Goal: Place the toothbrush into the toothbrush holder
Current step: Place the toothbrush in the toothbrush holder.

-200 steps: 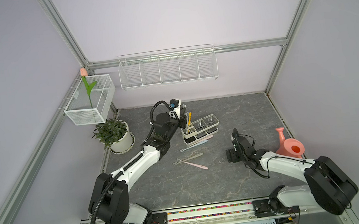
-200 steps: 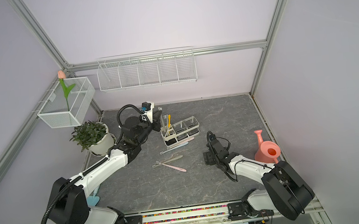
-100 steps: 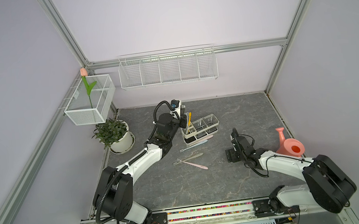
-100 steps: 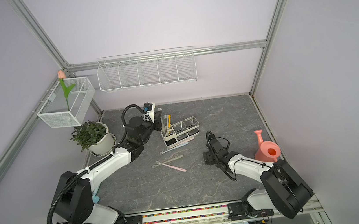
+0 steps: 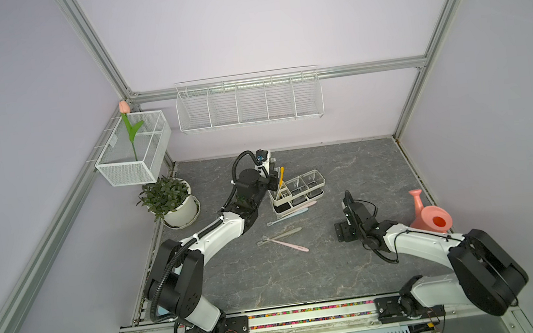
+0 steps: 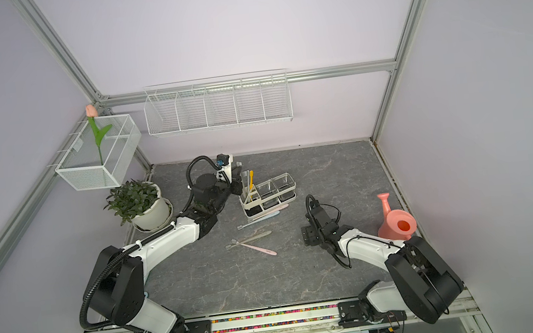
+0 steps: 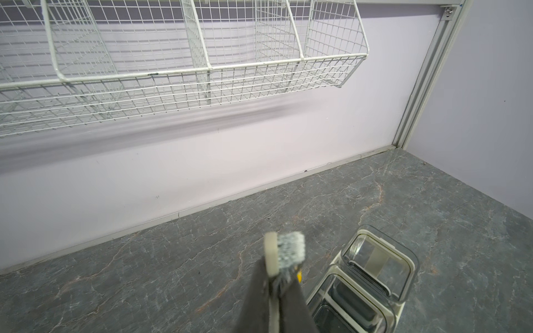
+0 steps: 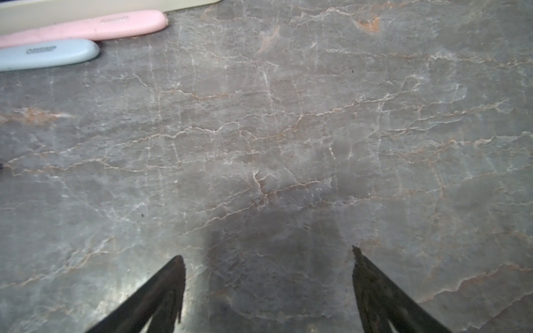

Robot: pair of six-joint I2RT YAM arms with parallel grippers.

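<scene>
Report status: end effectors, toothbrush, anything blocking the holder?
Left end effector shut on toothbrush, head up, at divided end of toothbrush holder. Right end effector open, empty. Yellow toothbrush already in that compartment.

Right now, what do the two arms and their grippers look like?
Both the left arm and right arm have white link shells, bulky black joints and black cables; the left carries a ribbed black hose. The left gripper and right gripper have dark, tapering fingers.

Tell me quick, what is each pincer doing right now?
Left pincer: closed, holding a toothbrush, with the bristle end poking out past the tips.
Right pincer: open, holding nothing.
</scene>
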